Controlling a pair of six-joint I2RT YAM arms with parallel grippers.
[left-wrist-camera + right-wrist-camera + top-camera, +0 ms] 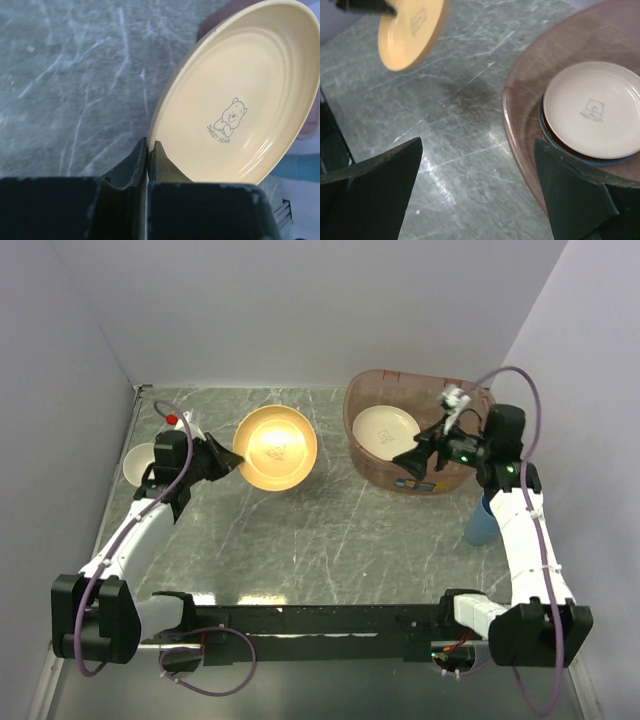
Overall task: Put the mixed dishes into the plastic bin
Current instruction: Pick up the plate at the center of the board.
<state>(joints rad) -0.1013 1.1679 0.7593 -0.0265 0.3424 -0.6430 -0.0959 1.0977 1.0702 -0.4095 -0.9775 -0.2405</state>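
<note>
Yellow-orange plate (275, 447) first: from above it hangs over the grey-green table (330, 530) left of centre, close beside the plastic bin (400, 385) right of centre, and my left pincer (228, 457) has it by the left rim only. My right pincer (418, 458) hovers spread wide and holding nothing over the bin's near wall, on the path I judge the plate must take. Unless that arm clears, the two could meet. A light blue cup (481, 524) stands just beside my right forearm and a swing could knock it; a small cream bowl (137, 462) sits behind my left wrist. From my left wrist, the jaws are closed tight on a thin sliver of rim, with the plate tilted and reaching far out from the grip. That looks like the weak spot to me: with all the weight off one edge and a smooth glaze, a quick move may let it pivot or slide out. From my right wrist, my fingers (375, 175) stand far apart and a cream plate (592, 107) already lies in the bin on a dark-rimmed dish (570, 154). Carried too low, mine could clip the wall; released too high, it could crack against that stack.
</note>
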